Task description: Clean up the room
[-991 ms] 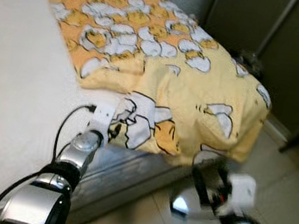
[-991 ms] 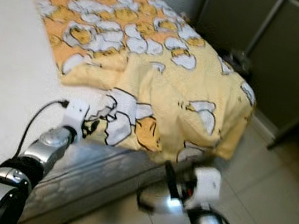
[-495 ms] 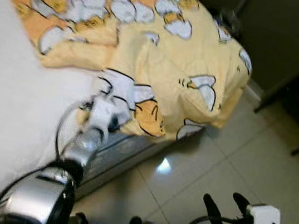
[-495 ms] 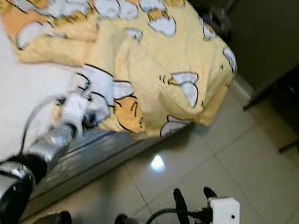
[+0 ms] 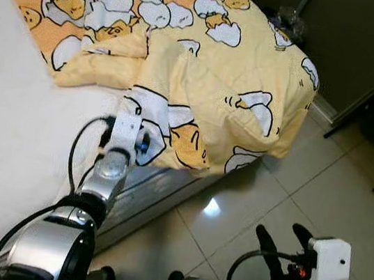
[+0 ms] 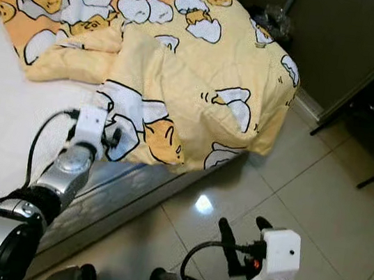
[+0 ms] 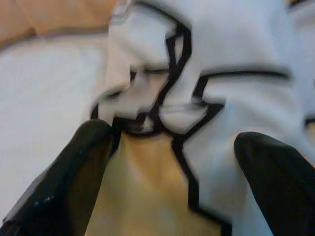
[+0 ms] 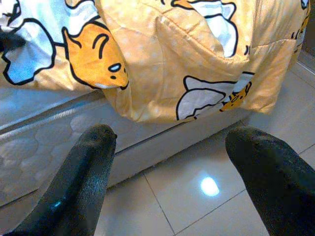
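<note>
1. A white mattress with a quilted grey side (image 5: pixel 6 127) lies on the left, glossy beige floor tiles (image 5: pixel 347 199) on the right.
2. The left gripper (image 7: pixel 167 147) hovers at the bed edge, fingers spread wide either side of the fabric (gripping nothing yet).
3. The yellow-and-orange cartoon-egg blanket (image 5: pixel 212 66) lies rumpled, one corner drooping over the mattress side.
4. The right gripper (image 8: pixel 170 162) hangs open and empty above the tiles.

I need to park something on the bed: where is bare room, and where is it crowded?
The white mattress is bare on the robot's left of the yellow blanket, beside the left gripper. The bed's foot corner is crowded: the blanket bunches and hangs over the edge. The tiled floor beyond the right gripper is bare.
</note>
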### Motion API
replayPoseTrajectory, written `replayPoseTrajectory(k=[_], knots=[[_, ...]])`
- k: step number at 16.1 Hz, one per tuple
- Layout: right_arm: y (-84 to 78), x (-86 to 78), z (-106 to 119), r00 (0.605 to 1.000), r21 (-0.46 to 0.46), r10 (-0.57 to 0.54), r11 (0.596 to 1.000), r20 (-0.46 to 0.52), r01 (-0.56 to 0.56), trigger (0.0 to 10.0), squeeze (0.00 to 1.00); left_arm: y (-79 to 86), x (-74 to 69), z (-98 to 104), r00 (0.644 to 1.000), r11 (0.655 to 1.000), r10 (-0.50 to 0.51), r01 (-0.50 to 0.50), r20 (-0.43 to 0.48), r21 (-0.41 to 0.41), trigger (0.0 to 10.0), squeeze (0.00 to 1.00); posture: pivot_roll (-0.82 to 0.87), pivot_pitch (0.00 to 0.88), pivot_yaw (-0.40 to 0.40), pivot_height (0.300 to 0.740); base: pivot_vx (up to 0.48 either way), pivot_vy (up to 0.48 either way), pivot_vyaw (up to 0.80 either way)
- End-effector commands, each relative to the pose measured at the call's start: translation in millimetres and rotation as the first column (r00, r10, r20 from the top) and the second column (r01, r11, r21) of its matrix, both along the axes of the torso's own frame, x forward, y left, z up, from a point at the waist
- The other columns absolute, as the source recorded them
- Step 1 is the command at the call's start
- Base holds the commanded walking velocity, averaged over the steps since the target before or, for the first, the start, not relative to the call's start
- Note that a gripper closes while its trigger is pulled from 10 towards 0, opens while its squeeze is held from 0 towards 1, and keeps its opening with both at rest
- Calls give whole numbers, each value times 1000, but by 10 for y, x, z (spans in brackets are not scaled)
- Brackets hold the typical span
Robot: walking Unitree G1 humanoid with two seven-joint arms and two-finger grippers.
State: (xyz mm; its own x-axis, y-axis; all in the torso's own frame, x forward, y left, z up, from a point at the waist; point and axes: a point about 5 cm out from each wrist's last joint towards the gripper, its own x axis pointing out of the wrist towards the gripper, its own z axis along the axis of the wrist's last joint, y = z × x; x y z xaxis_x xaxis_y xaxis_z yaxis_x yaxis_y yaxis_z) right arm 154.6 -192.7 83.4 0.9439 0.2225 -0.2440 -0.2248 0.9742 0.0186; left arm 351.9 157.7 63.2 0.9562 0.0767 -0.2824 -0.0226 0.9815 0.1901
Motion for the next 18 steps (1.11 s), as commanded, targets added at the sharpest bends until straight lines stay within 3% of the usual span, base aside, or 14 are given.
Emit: replayPoseTrajectory(k=[1,5,8,9,11,14,15,16,18], knots=[[-80,-36,-1,999,-16,-35,999,-17,34,10000,12,22,-24,-56,999,1000,12,-11,-43,12,10000,1000,-403,157,-65,740,0,0,0],[-67,-153,60,999,-26,40,999,-32,-41,10000,12,255,69,128,989,983,142,-145,31,112,10000,1000,-430,151,-81,740,0,0,0],[-13,-139,38,994,-24,98,995,-49,-99,10000,12,383,59,130,982,973,188,-188,16,137,10000,1000,-416,150,-91,740,0,0,0],[-10,-117,22,993,-21,104,994,-55,-105,10000,12,353,25,47,986,982,162,-157,-41,108,10000,0,-409,149,-95,740,0,0,0],[-11,-108,-3,990,-15,125,992,-71,-126,10000,12,232,-89,-179,978,993,99,-109,-184,-41,10000,0,-396,151,-113,740,0,0,0],[-123,-96,-18,992,-19,91,995,-86,-93,10000,12,168,-234,-380,963,994,40,-65,-268,-88,10000,0,-394,166,-141,740,0,0,0],[-160,-98,-9,991,-25,94,995,-91,-97,10000,12,190,-346,-509,946,996,54,-74,-320,-53,10000,0,-408,176,-152,740,0,0,0],[-167,-124,-11,989,-30,106,994,-100,-109,10000,16,173,-386,-553,943,993,54,-86,-328,-85,0,0,-415,176,-151,740,0,0,0],[-156,-151,-26,989,-30,107,993,-104,-111,10000,16,75,-316,-480,960,967,31,-99,-278,-234,0,0,-414,171,-141,740,0,0,0]])
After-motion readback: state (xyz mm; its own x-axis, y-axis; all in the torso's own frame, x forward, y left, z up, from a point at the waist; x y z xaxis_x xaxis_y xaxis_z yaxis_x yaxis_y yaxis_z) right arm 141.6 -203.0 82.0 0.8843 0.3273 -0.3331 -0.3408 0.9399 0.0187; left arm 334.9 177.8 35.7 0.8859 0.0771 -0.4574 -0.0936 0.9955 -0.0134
